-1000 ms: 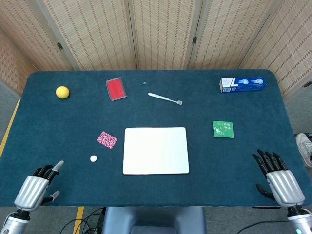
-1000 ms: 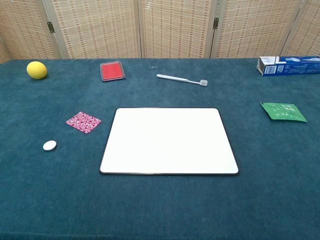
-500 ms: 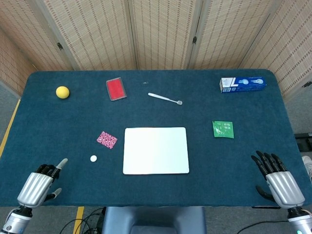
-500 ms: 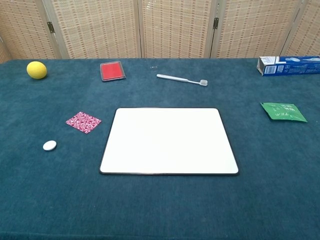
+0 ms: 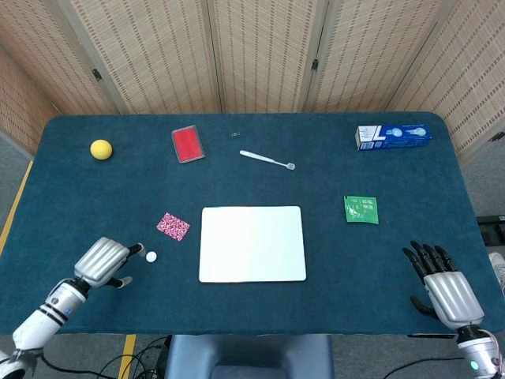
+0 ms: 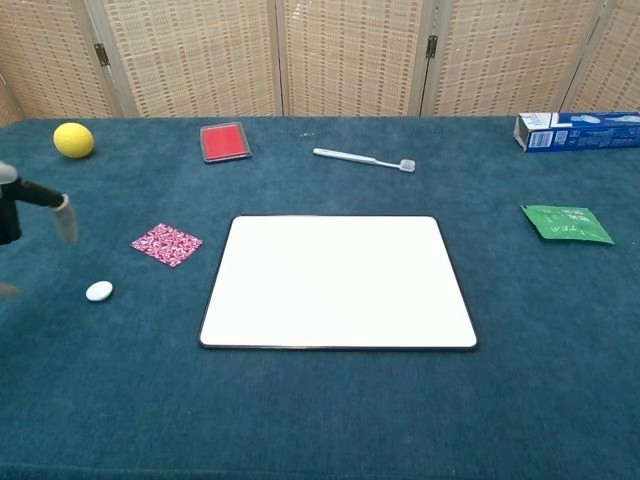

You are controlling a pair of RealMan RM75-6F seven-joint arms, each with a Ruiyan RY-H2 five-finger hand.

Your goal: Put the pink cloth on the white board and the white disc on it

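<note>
The white board [image 5: 252, 244] lies flat at the middle of the table, also in the chest view [image 6: 338, 282]. Left of it the patterned pink cloth [image 5: 173, 226] lies flat on the table [image 6: 167, 244]. The small white disc [image 5: 151, 257] sits just below the cloth [image 6: 99, 291]. My left hand [image 5: 102, 262] hovers close to the left of the disc, fingers pointing at it and thumb apart, holding nothing; its fingers show at the chest view's left edge [image 6: 25, 205]. My right hand [image 5: 443, 286] stays at the near right table edge, fingers spread, empty.
Along the far side are a yellow ball [image 5: 101, 149], a red flat box [image 5: 188, 144], a white toothbrush [image 5: 267, 159] and a blue-white carton [image 5: 392, 136]. A green packet [image 5: 361, 209] lies right of the board.
My left hand has moved forward and to the right from the near table edge, up to the white disc, and entered the chest view. The right hand barely shifted.
</note>
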